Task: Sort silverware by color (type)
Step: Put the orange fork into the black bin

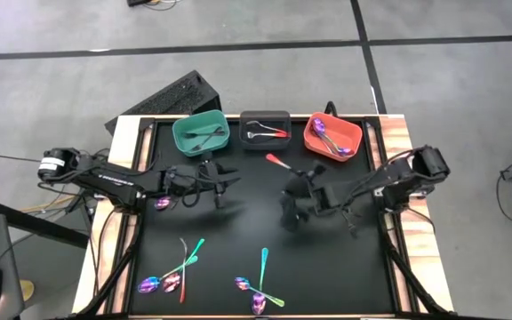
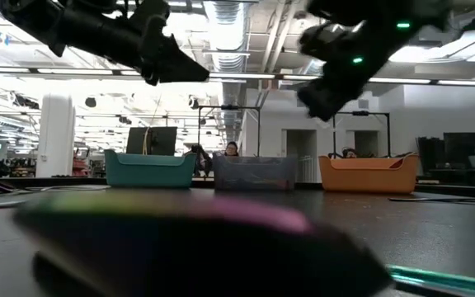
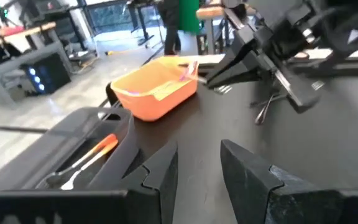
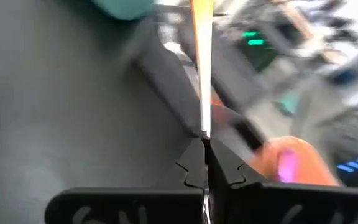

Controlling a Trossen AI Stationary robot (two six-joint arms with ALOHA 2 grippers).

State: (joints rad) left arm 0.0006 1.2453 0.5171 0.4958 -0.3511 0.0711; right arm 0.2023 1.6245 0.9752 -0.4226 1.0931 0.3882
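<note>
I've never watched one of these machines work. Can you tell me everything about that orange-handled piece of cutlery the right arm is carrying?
The orange-red handled utensil is thin and straight, with a silvery metal end. The right gripper has its fingers shut on that metal end, so the coloured handle sticks out ahead. In the overhead view it hangs above the black table, just in front of the dark grey rectangular bin, touching nothing else. Whether it is a fork or spoon cannot be told.

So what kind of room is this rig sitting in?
Probably a large open lab or industrial workspace: exposed ceiling ducts and strip lights overhead, rows of workbenches beyond the black table, and a grey concrete floor.
</note>
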